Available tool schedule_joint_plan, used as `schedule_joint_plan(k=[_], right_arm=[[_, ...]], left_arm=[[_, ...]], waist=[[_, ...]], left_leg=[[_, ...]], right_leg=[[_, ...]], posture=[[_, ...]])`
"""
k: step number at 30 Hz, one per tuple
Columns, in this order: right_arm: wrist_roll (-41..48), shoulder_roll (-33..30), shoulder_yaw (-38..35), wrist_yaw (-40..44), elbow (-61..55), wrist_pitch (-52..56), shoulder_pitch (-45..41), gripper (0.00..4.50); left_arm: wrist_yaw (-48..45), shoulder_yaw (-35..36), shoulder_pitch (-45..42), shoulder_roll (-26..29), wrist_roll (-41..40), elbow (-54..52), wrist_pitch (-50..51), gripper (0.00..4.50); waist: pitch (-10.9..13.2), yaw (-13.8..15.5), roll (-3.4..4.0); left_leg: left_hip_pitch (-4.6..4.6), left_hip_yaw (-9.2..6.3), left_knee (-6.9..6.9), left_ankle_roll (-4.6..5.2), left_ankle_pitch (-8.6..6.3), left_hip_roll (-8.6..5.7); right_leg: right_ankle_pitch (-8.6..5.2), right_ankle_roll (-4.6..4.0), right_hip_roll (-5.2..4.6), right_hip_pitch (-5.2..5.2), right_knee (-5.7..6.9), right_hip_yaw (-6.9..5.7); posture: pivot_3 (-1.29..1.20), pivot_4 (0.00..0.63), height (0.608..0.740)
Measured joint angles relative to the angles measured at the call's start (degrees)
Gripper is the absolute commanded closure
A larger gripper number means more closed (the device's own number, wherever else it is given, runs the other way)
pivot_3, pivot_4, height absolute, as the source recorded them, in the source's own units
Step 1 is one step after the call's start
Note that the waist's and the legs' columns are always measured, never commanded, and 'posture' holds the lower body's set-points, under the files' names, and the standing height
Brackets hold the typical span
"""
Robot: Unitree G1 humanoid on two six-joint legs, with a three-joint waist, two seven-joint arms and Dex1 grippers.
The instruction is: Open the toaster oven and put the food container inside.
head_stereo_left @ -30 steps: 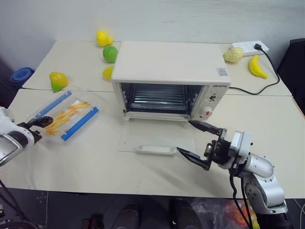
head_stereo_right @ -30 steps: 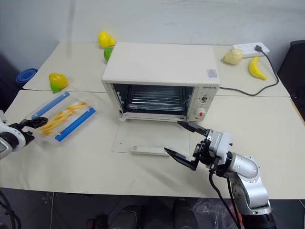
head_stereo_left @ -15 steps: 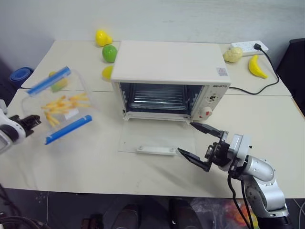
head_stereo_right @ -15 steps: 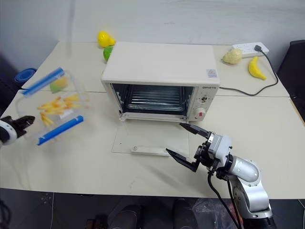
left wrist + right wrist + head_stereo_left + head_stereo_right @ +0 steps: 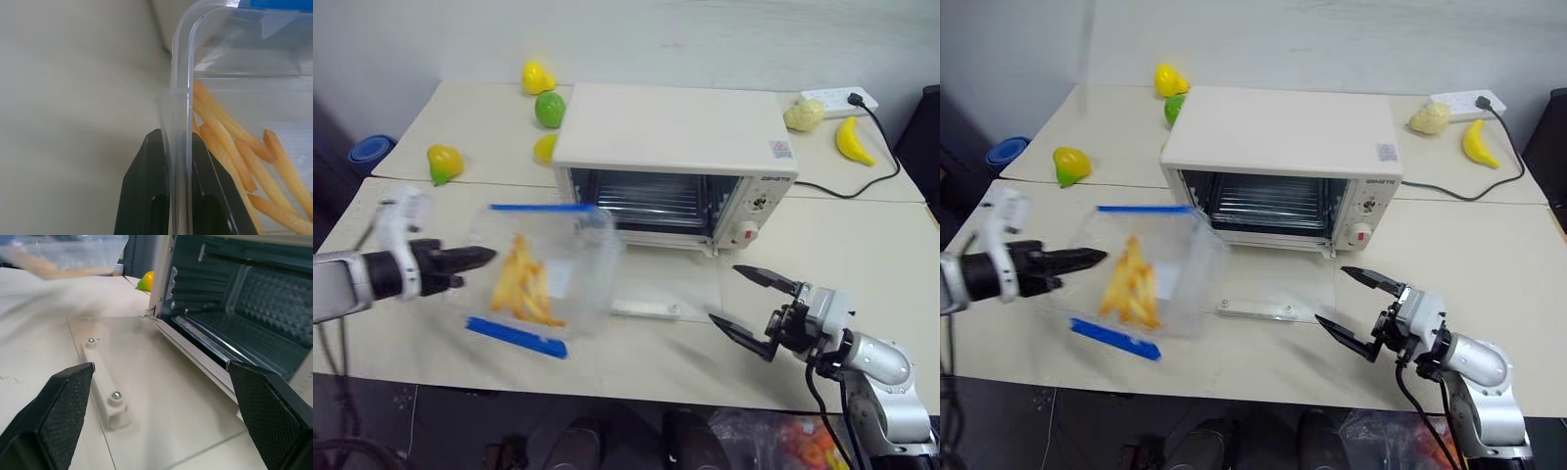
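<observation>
The bench [image 5: 862,245] is pale cream, with the oven [image 5: 675,162] standing at its middle, door [image 5: 146,377] dropped flat toward us and the dark cavity with its wire rack open. The box [image 5: 540,279] of fries hangs in the air just left of the oven mouth, roughly level, with one blue strip on the far side and the other on the near side. Our left gripper [image 5: 177,186] has its jaws pinched on the box's clear rim at one end. Our right gripper [image 5: 752,306] waits low at the right of the door, jaws spread wide, holding nothing.

To do this step well, we judge we should keep the box level so the fries stay put, carry it over the door, not scraping the handle [image 5: 103,399], and slide it in narrow end first onto the rack. A rim pinch is slight, so we should move slowly.
</observation>
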Motion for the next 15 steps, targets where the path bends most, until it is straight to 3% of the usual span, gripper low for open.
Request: schedule_joint_plan(k=[3, 9, 15], right_arm=[[0.0, 0.2, -0.1, -0.7, -0.6, 0.0, 1.4, 0.0], [-0.2, 1.7, 0.5, -4.3, -5.6, 0.5, 5.4, 0.0], [-0.4, 1.8, 0.6, -7.4, -8.8, 2.1, 7.1, 0.0]], left_arm=[[7.0, -7.0, -6.5, -9.2, 0.4, -0.1, 1.1, 4.4], [14.6, -11.9, -14.9, -18.9, 7.0, 2.8, 1.1, 4.4], [15.6, -10.4, -16.8, -24.9, 12.0, 5.1, -1.1, 2.61]], waist=[[0.0, 0.1, -0.03], [0.0, -0.7, -0.04], [0.0, -0.6, -0.03]], left_leg=[[-0.04, 0.0, 0.09, -0.02, 0.01, -0.02], [-0.01, 0.14, 0.07, -0.05, 0.03, -0.01], [-0.01, 0.14, 0.12, -0.05, 0.03, -0.02]], right_leg=[[0.0, 0.0, 0.14, -0.02, 0.1, -0.04], [0.0, 0.0, 0.26, -0.11, 0.18, 0.09], [0.0, 0.01, 0.26, -0.1, 0.19, 0.1]], posture=[[0.0, 0.15, 0.74], [0.0, 0.15, 0.74], [0.0, 0.15, 0.74]])
